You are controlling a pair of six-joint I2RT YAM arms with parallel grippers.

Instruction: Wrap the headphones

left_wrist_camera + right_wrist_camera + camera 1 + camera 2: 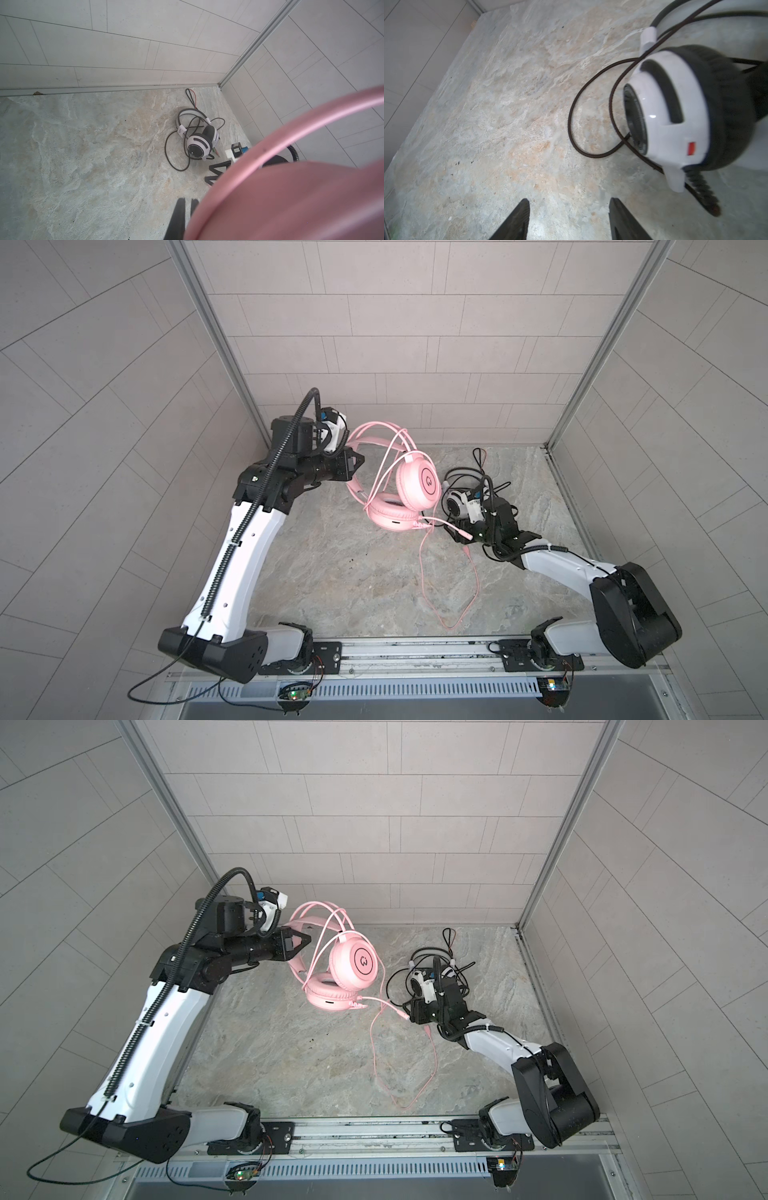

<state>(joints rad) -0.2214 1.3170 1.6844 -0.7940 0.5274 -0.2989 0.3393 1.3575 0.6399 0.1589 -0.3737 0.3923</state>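
Right wrist view shows the right gripper (569,200) wide apart and empty beside the white headset (675,108) on the table (488,124). The left gripper (358,459) is pinched shut on the band of the pink headset (417,479), held above the table. Best to catch its loose cable (477,576) near the plug, then wind snugly.

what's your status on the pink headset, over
Left gripper shut on pink headset headband. Right gripper open, empty. Pink cable part looped, rest trailing. White-and-black headset beside right gripper.
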